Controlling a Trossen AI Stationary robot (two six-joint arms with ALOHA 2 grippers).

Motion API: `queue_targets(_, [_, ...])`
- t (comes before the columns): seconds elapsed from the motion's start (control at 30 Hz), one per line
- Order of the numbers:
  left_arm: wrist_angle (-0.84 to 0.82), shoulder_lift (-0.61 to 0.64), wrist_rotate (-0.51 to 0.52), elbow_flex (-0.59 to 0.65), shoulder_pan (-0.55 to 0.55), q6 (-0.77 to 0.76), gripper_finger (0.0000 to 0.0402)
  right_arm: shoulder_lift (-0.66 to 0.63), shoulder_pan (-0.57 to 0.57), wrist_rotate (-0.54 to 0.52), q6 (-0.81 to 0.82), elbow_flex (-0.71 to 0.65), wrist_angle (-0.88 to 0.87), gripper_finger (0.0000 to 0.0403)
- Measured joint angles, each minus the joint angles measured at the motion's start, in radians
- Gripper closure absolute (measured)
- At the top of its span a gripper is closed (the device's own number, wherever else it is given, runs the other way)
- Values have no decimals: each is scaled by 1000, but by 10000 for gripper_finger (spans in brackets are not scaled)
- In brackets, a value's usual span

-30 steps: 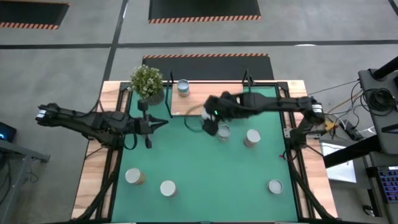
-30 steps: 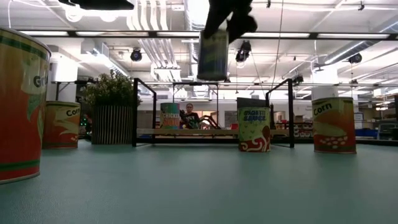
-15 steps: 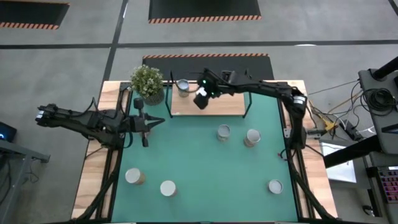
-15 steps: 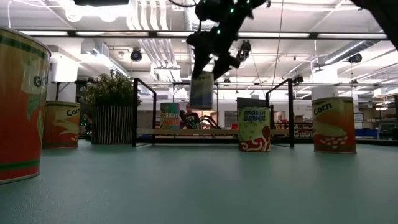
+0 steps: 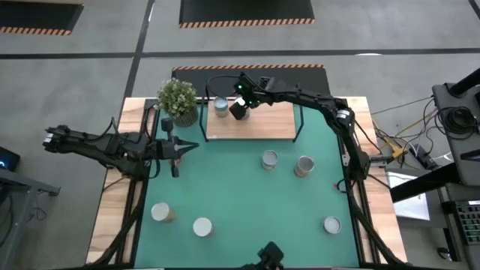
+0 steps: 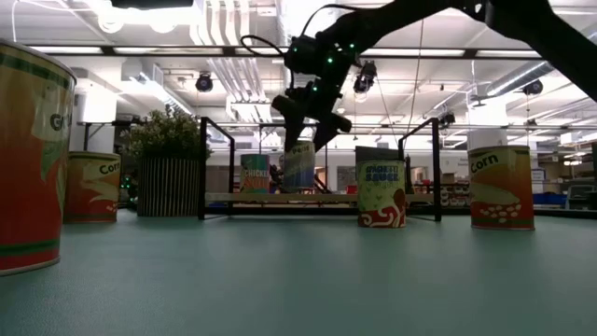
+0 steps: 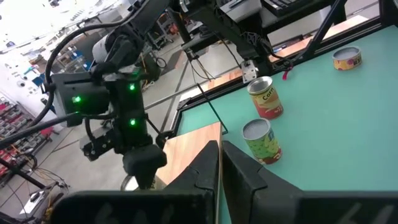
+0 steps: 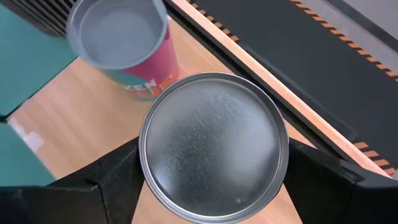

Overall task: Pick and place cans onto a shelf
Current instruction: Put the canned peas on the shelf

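Observation:
My right gripper [image 5: 238, 111] is over the far left part of the wooden shelf [image 5: 262, 126], shut on a can [image 8: 214, 146] with a silver top. The low view shows this can [image 6: 300, 170] upright at the shelf board, close beside a red-labelled can [image 5: 220, 105] that stands on its base on the shelf. Whether the held can's base touches the board I cannot tell. My left gripper [image 5: 193, 147] is shut and empty over the mat's left side, short of the shelf. My right gripper pinches the can between its two fingers [image 8: 118, 180], one on each side of the can's wall just below the top rim [image 8: 149, 180]. The fingers come from above, pointing down. The can stays upright.
A potted plant [image 5: 178, 101] stands at the shelf's left end. Two cans [image 5: 269, 159] [image 5: 304, 166] stand on the green mat [image 5: 240, 195] in front of the shelf. Three more cans [image 5: 160, 213] [image 5: 202, 226] [image 5: 331, 224] stand near the near edge. The shelf's right half is bare.
My right gripper has carried the can from above the mat's middle toward the far edge and leftward over the shelf, then down to board height beside the red-labelled can. The can has stayed upright.

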State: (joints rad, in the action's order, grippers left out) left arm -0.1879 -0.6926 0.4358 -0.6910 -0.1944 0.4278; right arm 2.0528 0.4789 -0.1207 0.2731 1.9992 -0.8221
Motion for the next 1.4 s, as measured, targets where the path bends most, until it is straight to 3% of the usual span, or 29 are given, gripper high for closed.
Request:
queue_targets(0.33, [0,0,0,0,0,0,402,8,15,-20,6,-2,18,86])
queue_targets(0.83, [0,0,0,0,0,0,402,29,19,-21,-1,7,27,51])
queue_targets(1.13, [0,0,0,0,0,0,402,-27,10,-20,-24,66,-26,51])
queue_targets(1.27, [0,0,0,0,0,0,402,-62,-8,-6,-99,74,-86,56])
queue_targets(1.4, [0,0,0,0,0,0,402,-101,-32,79,-170,50,-104,88])
